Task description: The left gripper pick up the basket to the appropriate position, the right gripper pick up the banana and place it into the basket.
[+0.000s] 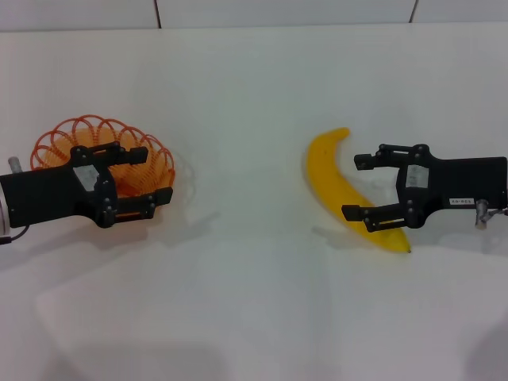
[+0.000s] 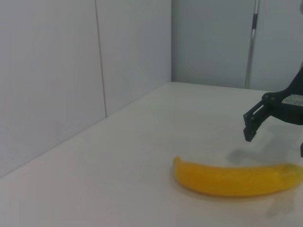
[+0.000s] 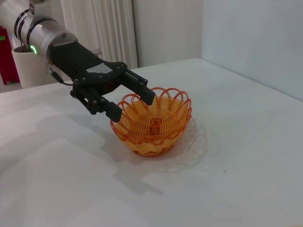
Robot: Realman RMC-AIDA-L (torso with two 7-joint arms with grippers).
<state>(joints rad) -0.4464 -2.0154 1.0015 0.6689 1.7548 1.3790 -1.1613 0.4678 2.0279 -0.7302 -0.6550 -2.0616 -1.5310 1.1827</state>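
Observation:
The orange wire basket sits at the left of the white table. My left gripper is open and straddles the basket's right rim. In the right wrist view, one finger of the left gripper reaches over the rim into the basket and the other stays outside. The yellow banana lies at centre right, dark tip nearest me. My right gripper hovers open just above the banana's lower half without touching it. The left wrist view shows the banana flat on the table, with one of the right gripper's fingers above it.
The table's far edge meets a pale panelled wall. A wide stretch of bare tabletop lies between basket and banana. In the right wrist view, a white post and something red stand beyond the table.

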